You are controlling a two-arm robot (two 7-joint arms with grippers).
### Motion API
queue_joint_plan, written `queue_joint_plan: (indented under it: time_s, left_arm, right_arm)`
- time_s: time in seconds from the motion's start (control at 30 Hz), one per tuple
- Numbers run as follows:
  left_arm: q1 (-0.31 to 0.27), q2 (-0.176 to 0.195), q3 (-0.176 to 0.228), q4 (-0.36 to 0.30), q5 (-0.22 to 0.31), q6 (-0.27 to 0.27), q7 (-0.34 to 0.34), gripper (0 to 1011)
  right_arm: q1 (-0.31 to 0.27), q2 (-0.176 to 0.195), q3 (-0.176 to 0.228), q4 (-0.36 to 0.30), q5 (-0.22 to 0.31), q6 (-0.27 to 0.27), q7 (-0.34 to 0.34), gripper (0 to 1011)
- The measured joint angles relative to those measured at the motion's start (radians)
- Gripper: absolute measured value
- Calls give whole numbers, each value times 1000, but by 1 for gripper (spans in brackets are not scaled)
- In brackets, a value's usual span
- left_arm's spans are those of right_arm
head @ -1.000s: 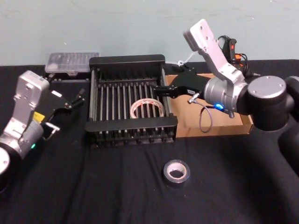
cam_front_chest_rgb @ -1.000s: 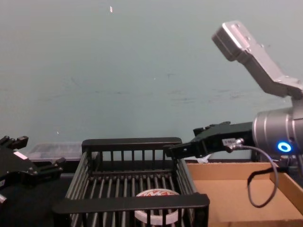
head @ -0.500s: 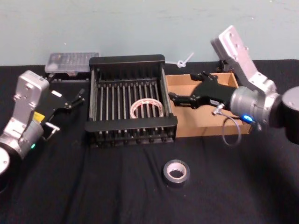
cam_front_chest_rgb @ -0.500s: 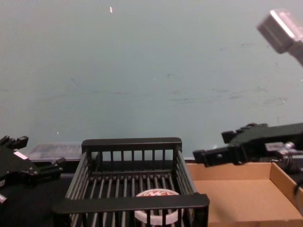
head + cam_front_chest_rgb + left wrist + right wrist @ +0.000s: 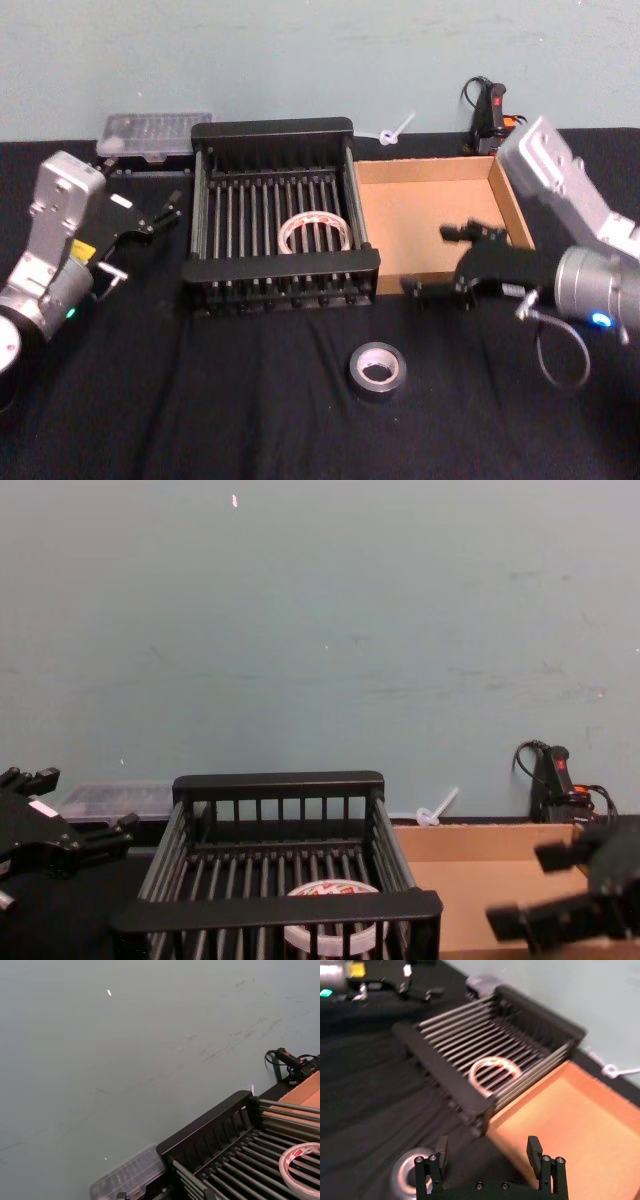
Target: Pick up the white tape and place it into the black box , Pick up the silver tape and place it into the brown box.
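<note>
Head view: right claw [image 5: 438,262] open over brown box [image 5: 425,215] front wall.

my right gripper [image 5: 434,264] hangs with fingers spread over the near-left corner of the brown box [image 5: 505,205], whose low walls barely rise. bare black cloth lies open all around the silver tape [image 5: 377,370], so nothing blocks a drop from above there. to my left, the black box [image 5: 280,267] stands with thick rim bars and slatted walls (the near wall is the one to clear), open at the top over the white tape [image 5: 314,232]. my left gripper [image 5: 150,220] sits well apart, beyond that crate's left side.
</note>
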Motion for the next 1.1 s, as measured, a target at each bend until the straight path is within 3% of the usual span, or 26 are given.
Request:
queue_joint_plan:
  time_s: [0.3, 0.63, 1.1]
  left_arm:
    - [0, 0, 0, 0, 0, 0, 0, 1001]
    - [0, 0, 0, 0, 0, 0, 0, 1001]
    - [0, 0, 0, 0, 0, 0, 0, 1001]
  right_arm:
    - [-26, 34, -67, -15, 7, 24, 22, 1002]
    - [-6, 33, -123, 11, 5, 35, 21, 1002]
    - [30, 15, -169, 61, -4, 40, 14, 1002]
